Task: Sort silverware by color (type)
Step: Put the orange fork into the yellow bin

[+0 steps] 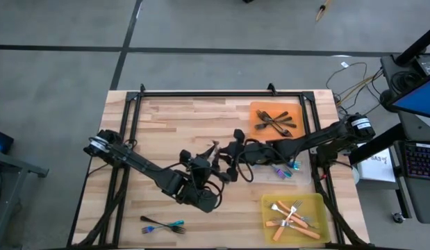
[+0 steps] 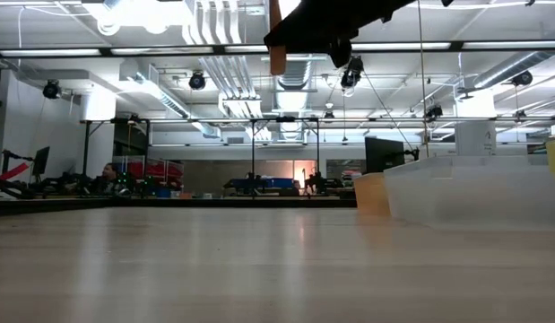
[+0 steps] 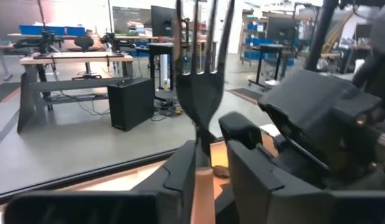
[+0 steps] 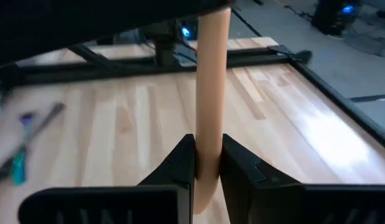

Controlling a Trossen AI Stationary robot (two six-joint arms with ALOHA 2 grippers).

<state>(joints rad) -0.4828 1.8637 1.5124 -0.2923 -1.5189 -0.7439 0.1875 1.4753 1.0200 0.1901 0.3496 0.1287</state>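
An orange-handled fork (image 3: 203, 93) stands upright in mid-air over the table's middle, tines up, between my two grippers. My right gripper (image 4: 207, 163) is shut on its orange handle (image 2: 275, 49). My left gripper (image 3: 211, 163) is open and level, higher on the same handle; a gap shows between the handle and one finger. In the high view both grippers meet at the fork (image 1: 216, 146). A dark fork and a teal fork (image 1: 162, 226) lie loose near the table's front left. My left gripper has the handle (image 3: 203, 180) lying beside one finger (image 3: 183, 171), with a gap to the other; whether it touches I cannot tell. My right gripper pinches the handle near its lower free end (image 4: 208, 146) between its two fingers. The fingers come almost level from the table's right and lie across the handle. The fork stands upright, clear of the table.
An orange tray (image 1: 255, 111) at the back right holds dark forks. A yellow tray (image 1: 270, 226) at the front right holds orange-handled forks. Between them lie blue-handled forks (image 1: 284, 170). Bare wood spreads across the table's left half.
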